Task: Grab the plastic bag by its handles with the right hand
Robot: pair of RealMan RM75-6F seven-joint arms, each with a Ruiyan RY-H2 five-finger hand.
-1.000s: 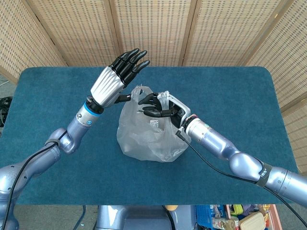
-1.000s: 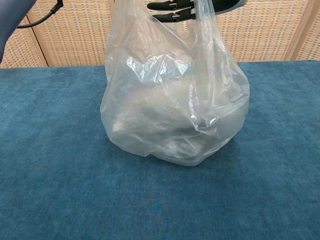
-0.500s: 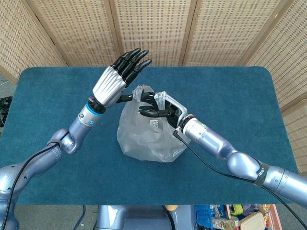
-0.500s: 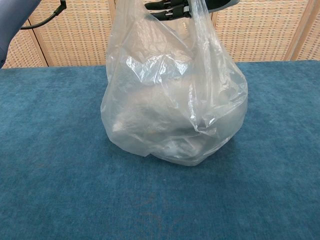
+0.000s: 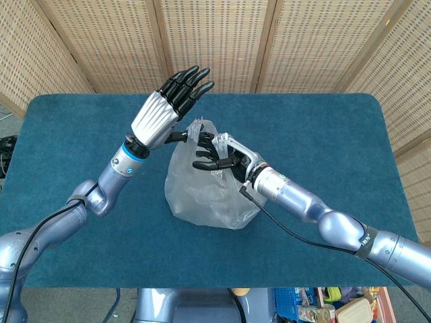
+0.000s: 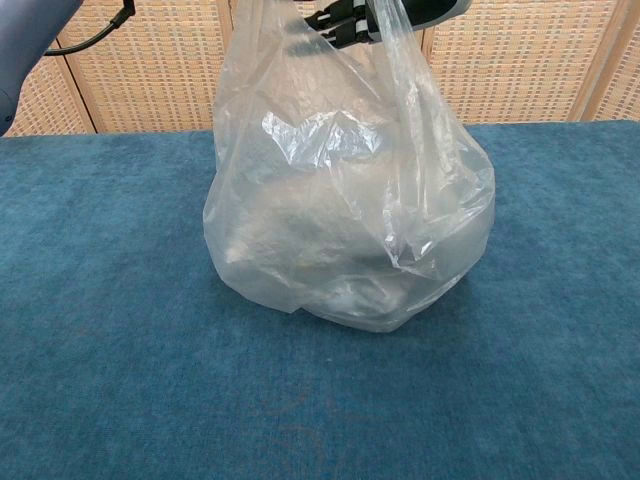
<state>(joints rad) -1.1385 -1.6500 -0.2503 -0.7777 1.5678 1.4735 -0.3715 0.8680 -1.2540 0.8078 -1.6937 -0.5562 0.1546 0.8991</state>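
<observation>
A clear plastic bag (image 5: 202,195) (image 6: 340,220) with something pale inside sits on the middle of the blue table. My right hand (image 5: 219,153) (image 6: 350,12) is at the bag's mouth, its fingers apart and half curled. One handle (image 5: 227,139) (image 6: 400,90) loops over the back of this hand and runs taut down the bag's side. My left hand (image 5: 161,111) is raised just left of the bag, fingers straight and pointing up. Its thumb touches the other handle (image 5: 196,128). I cannot tell whether the right fingers reach that handle.
The blue table top (image 5: 323,134) (image 6: 100,300) stretches wide on every side of the bag. A wicker screen (image 5: 222,40) stands behind the table's far edge. A black cable (image 5: 289,232) hangs along my right forearm. Clutter lies on the floor at the lower right (image 5: 337,306).
My right hand has slid left and a little down, further into the bag's mouth, pulling the handle with it. The left hand has barely shifted.
</observation>
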